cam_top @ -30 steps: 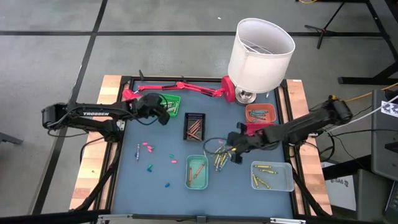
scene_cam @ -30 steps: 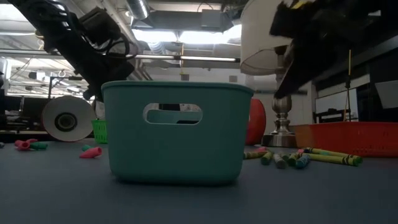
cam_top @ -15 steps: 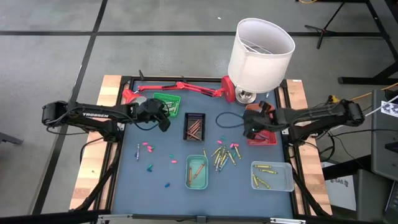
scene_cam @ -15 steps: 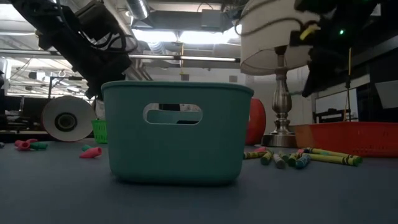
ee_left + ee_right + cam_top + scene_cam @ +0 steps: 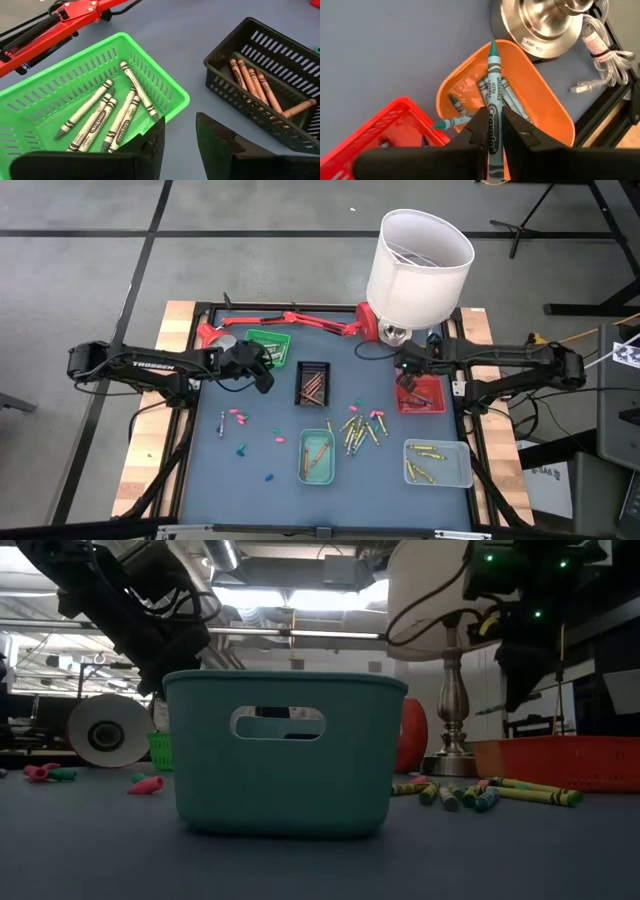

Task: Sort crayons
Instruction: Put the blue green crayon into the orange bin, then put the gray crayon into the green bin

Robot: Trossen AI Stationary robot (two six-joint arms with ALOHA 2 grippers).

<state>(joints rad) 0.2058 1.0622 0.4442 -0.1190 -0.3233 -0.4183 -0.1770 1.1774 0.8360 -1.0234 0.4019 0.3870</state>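
The right hand (image 5: 492, 131) is pinching a blue-green crayon (image 5: 493, 95) between its two fingers. The crayon sticks out past the fingertips, and its pointed end is over the orange tray (image 5: 540, 100). More blue-green crayons lie inside that tray. The orange tray sits just beside the silver foot of the white lamp (image 5: 418, 264), and a red basket (image 5: 420, 396) is right next to it. From above, the right hand (image 5: 408, 363) is over these two, near the back right of the tabletop (image 5: 260, 410).

The left hand (image 5: 179, 142) has its fingers a little apart, and nothing is between them. It hangs by the edge of the green basket (image 5: 75, 85), which holds a few grey crayons (image 5: 107, 120). Near it, a black basket (image 5: 270, 75) holds brown crayons (image 5: 252, 82). A red desk lamp (image 5: 285, 322) lies along the back of the tabletop.

In the middle of the tabletop is a loose pile of crayons (image 5: 358, 428), mostly yellow, with some pink eraser caps by it. Just beside the pile stands a teal bin (image 5: 317, 457) with crayons in it. A clear tray (image 5: 437, 463) at the front right holds yellow crayons. A few pink and blue-green eraser caps lie scattered on the left side.
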